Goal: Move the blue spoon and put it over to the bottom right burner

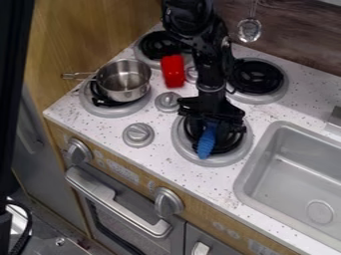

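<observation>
My gripper (212, 124) hangs low over the bottom right burner (188, 152), pointing down. A blue spoon (206, 142) lies at this burner, slanting toward the counter's front, with its near end over the grey ring. Its upper part runs up between the gripper's sides, where the black gripper partly covers it. Whether the spoon is held or rests on the coil, I cannot tell.
A metal pot (124, 80) sits on the left front burner. Near the middle stands a red object (173, 70), with grey knobs (138, 134) around it. Right of the gripper are the back right burner (278, 83) and the sink (293, 172).
</observation>
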Available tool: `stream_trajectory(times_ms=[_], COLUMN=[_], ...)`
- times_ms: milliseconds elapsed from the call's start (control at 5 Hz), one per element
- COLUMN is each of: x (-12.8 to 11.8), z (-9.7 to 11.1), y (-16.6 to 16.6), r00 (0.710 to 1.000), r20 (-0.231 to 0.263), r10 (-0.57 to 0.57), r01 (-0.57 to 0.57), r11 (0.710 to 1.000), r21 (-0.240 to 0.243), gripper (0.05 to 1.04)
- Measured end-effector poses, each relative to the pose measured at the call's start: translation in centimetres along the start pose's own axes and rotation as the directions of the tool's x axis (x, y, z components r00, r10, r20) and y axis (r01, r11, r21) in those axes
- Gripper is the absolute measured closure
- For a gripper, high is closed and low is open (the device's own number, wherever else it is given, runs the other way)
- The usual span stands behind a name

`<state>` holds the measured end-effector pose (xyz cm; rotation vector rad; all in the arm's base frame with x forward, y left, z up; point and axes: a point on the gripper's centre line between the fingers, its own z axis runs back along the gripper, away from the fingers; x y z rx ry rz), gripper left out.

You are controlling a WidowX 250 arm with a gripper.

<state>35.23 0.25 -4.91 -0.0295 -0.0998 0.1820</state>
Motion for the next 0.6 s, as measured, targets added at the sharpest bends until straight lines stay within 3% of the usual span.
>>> stream_trajectory(times_ms=[200,400,600], x=[-0.1,0.5,0.3], z=[2.3,4.0,4.2], y=[-0.1,-0.1,1.0], r00=[0.998,0.996,0.998], r20=[0.054,0.091,0.067], r10=[-0.020,-0.012,-0.001], r01=[0.021,0.014,0.002], r11=[1.000,1.000,1.000], r21=[-0.016,-0.026,-0.016], gripper=[0.092,0.086,0.086])
